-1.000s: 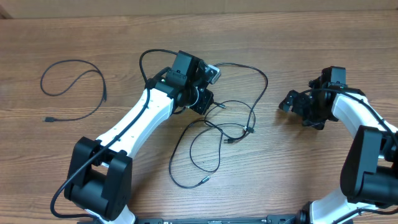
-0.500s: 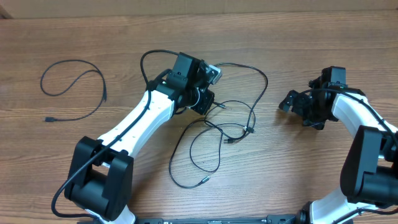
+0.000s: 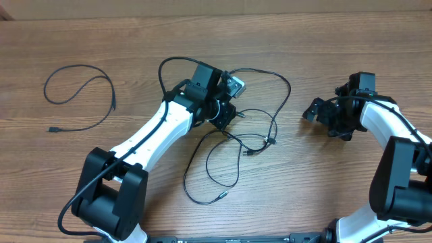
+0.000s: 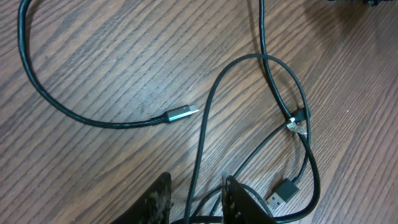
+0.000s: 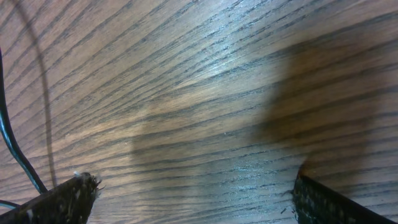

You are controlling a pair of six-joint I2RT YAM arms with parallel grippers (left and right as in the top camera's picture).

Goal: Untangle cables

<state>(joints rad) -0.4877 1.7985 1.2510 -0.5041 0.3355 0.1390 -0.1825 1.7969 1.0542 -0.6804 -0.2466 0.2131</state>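
Overhead first: the cables (image 3: 270,140) are spread over the middle of the wooden table (image 3: 351,47), looped across each other in a loose mess. The left gripper (image 3: 226,111) is parked on the upper left edge of that tangle, pointed down into it. A lone cable (image 3: 113,94) is laid out by itself far off to the left, well apart from the pile. The right gripper (image 3: 322,116) is seen to the right of the tangle, near it but not touching any cord.

Left wrist view: the two fingers (image 4: 158,199) are caught at the bottom edge with a narrow gap left between them, so the jaws are slightly apart. Several black strands are seen through that gap on the table below, but they're way thinner than the gap and aren't pinched. A silver-tipped plug (image 4: 182,113) is lying on the wood just ahead, a flat USB plug (image 4: 283,190) is off to the right, and a knot (image 4: 297,124) with a bit of white tag is seen above that.

Right wrist view: the finger pads are shoved out to both bottom corners, so the jaws are spread wide, with only bare wood between them. A short bit of black cord is caught at the left edge, nothing gripped.
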